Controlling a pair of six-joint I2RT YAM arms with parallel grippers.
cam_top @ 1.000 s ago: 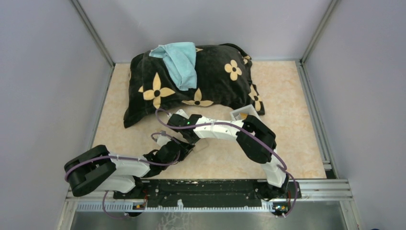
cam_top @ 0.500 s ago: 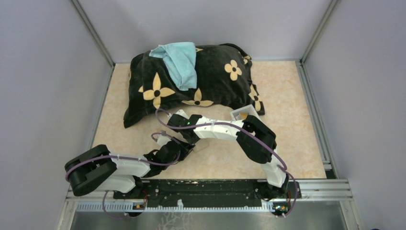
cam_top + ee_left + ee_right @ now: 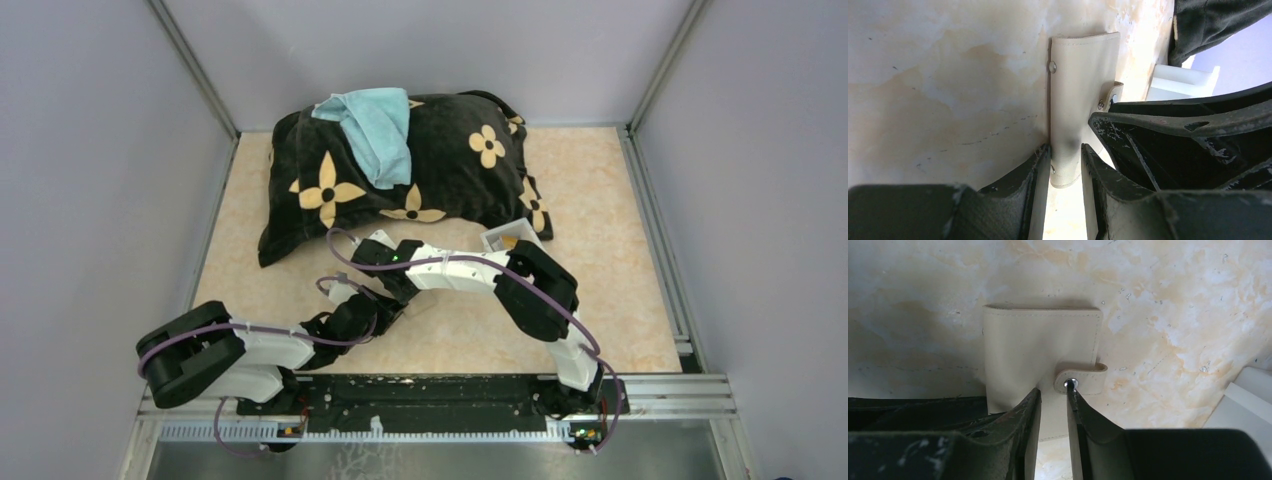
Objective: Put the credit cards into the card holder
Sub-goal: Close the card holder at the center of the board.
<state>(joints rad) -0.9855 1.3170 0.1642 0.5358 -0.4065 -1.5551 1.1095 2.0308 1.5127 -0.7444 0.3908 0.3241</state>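
Note:
The tan card holder [image 3: 1038, 347] lies closed and flat on the table, its snap tab [image 3: 1088, 379] on its right edge. In the top view only a sliver of it [image 3: 422, 303] shows beside the two grippers. My left gripper [image 3: 1066, 150] is closed onto the holder's near end [image 3: 1083, 100], one finger at its left edge. My right gripper [image 3: 1053, 387] is just above the holder, jaws a narrow gap apart, its right fingertip [image 3: 1071, 390] touching the tab's metal snap. No credit card shows clearly; something gold-yellow sits in the white tray [image 3: 505, 240].
A black flowered pillow [image 3: 400, 170] with a light blue towel [image 3: 370, 125] on it fills the back of the table. The white tray stands just right of the grippers, also in the left wrist view [image 3: 1180, 82] and the right wrist view [image 3: 1248, 400]. Grey walls enclose the table.

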